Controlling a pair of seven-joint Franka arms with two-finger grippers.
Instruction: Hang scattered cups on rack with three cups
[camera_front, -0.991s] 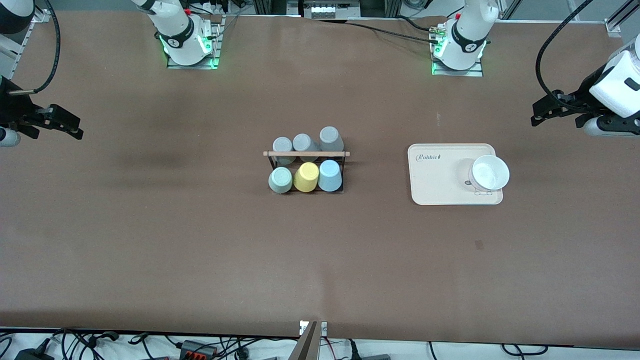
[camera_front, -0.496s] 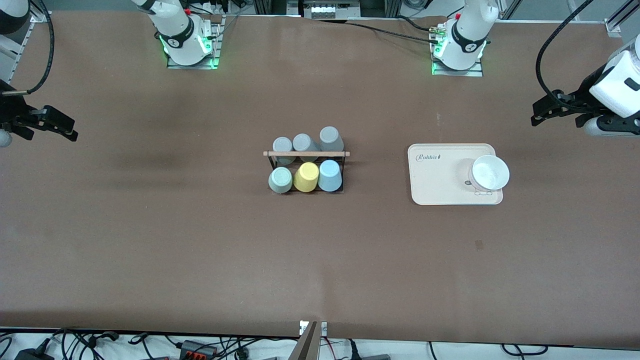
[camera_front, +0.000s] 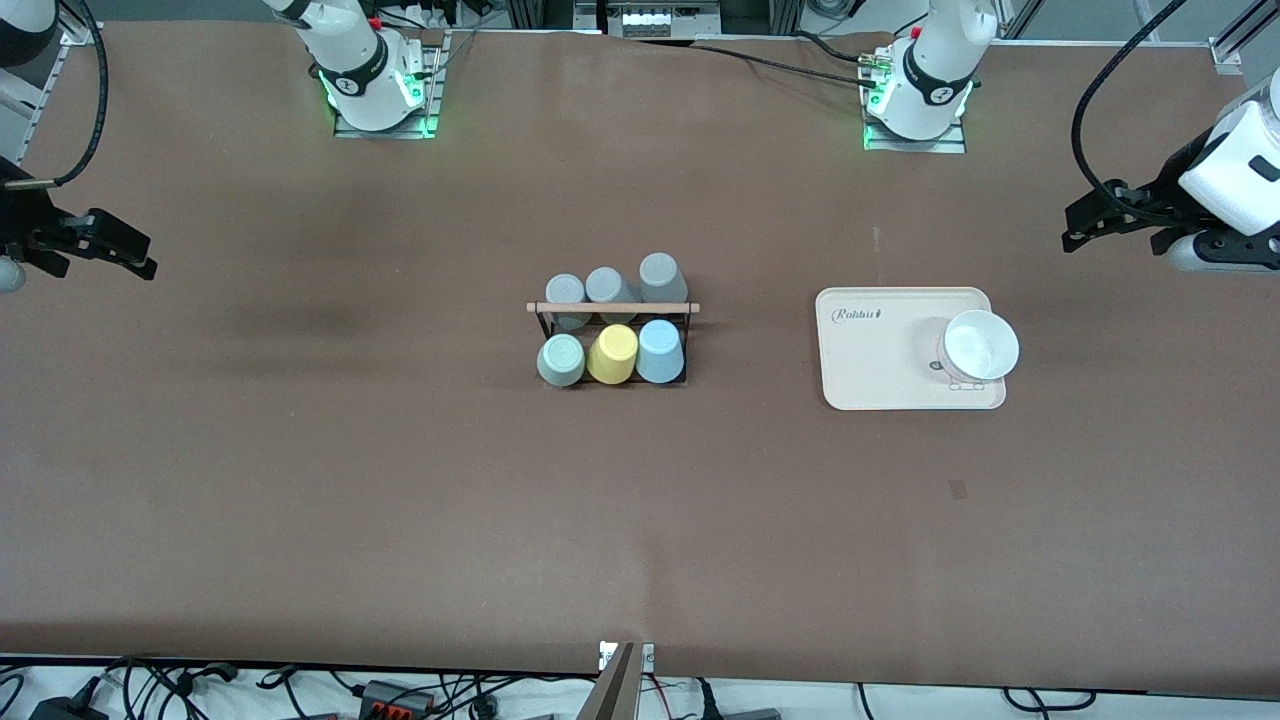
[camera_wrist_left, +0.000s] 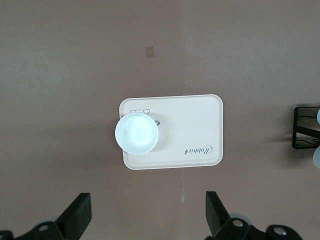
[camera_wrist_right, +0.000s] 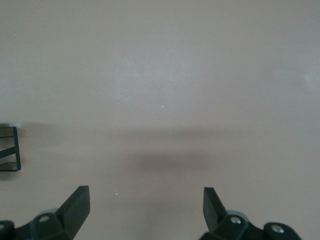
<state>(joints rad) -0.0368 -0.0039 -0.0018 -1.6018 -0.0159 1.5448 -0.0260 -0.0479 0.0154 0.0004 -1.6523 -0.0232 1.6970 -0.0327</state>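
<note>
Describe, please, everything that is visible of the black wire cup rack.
The rack is a small black wire frame with a light wooden rod across its top. It stands upright near the middle of the brown table, toward the right arm's end from the cream tray. Six upturned cups sit on it in two rows: three grey cups farther from the front camera; the mint-green cup, the yellow cup and the light blue cup nearer. No end effector touches it.

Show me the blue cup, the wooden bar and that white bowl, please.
light blue cup (camera_front: 659, 350): front view, its side wall.
wooden rod (camera_front: 612, 308): front view, mid-length.
white bowl (camera_wrist_left: 137, 133): left wrist view, its inside.
</note>
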